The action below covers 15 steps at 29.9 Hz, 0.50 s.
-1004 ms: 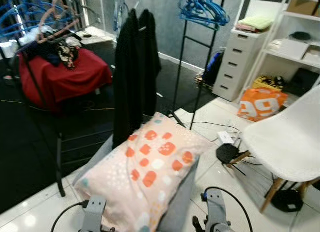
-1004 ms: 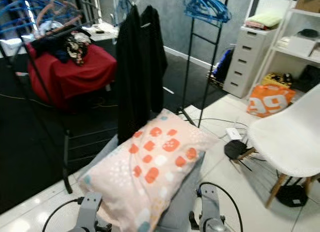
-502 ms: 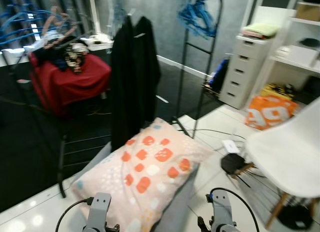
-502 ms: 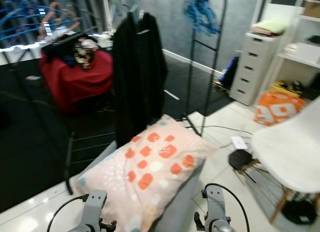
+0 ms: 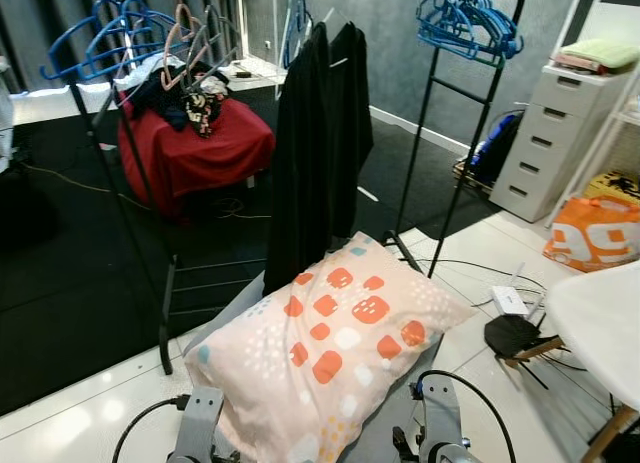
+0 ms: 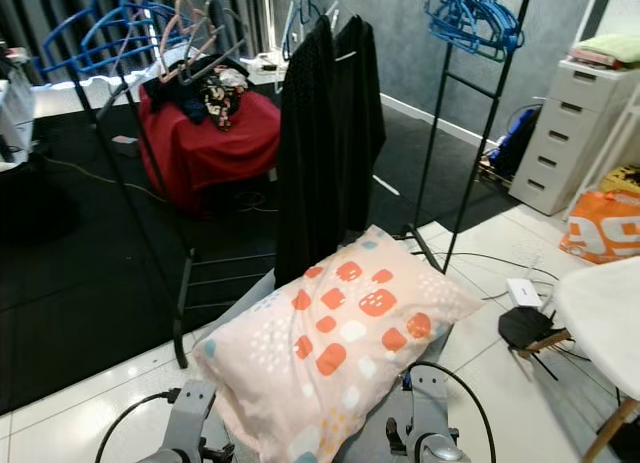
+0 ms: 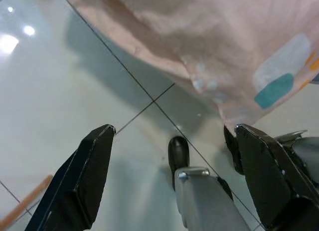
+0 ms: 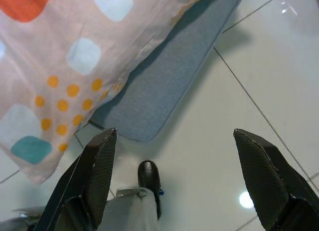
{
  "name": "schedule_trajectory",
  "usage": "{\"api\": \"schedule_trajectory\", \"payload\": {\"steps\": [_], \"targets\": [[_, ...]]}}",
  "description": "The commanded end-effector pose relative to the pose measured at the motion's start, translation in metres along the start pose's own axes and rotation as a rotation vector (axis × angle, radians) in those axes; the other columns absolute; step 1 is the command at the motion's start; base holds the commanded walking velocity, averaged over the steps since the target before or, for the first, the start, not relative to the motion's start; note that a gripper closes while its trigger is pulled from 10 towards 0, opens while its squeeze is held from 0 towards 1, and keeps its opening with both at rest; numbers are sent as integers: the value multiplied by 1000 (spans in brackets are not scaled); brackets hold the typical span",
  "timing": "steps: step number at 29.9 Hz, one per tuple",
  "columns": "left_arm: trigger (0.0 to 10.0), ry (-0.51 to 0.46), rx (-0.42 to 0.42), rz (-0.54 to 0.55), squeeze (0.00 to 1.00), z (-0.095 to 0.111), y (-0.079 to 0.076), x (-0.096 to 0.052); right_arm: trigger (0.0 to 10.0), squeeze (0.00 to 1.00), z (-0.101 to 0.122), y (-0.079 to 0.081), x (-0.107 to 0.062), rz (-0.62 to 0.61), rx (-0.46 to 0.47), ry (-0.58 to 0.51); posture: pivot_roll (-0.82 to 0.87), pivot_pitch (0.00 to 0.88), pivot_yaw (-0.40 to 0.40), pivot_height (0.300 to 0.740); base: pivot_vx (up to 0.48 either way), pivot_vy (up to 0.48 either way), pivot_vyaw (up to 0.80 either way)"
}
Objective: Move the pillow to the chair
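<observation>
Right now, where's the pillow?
In the eye views the pillow lies on a grey seat straight ahead, low in the picture, just in front of the black garments on the rack, left of the white chair.

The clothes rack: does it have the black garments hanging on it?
Yes, the rack behind the pillow holds the black garments along with blue and pink hangers. Its right end carries only blue hangers.

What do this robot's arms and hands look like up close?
Each arm is silver-grey metal with a thin black cable looping off it. The left hand and right hand each have two long, flat, matte black fingers that taper toward the tip, with no markings showing.
</observation>
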<state>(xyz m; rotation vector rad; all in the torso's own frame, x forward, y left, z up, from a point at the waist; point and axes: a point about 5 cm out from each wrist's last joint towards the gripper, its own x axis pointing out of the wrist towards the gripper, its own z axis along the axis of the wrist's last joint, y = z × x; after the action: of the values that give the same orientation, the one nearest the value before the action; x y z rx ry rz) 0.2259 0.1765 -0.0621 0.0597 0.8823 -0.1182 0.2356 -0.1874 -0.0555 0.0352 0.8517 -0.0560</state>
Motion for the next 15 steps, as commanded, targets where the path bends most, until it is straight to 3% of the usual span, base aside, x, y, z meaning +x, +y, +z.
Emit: {"api": "schedule_trajectory", "payload": {"steps": [1, 9, 15], "targets": [[10000, 11, 0, -1, 0, -2, -1, 0, 10000, 0, 2, -4, 0, -17, 20, -16, -168, 0, -40, 738, 0, -480, 0], [10000, 13, -28, 19, 0, -3, -3, 0, 10000, 0, 2, -6, 0, -17, 9, -15, -169, 0, -42, 738, 0, -60, 0], [10000, 9, -1, 10, 0, -2, -4, 1, 10000, 0, 3, -7, 0, -16, 14, -16, -167, 0, -47, 738, 0, 0, 0]]}}
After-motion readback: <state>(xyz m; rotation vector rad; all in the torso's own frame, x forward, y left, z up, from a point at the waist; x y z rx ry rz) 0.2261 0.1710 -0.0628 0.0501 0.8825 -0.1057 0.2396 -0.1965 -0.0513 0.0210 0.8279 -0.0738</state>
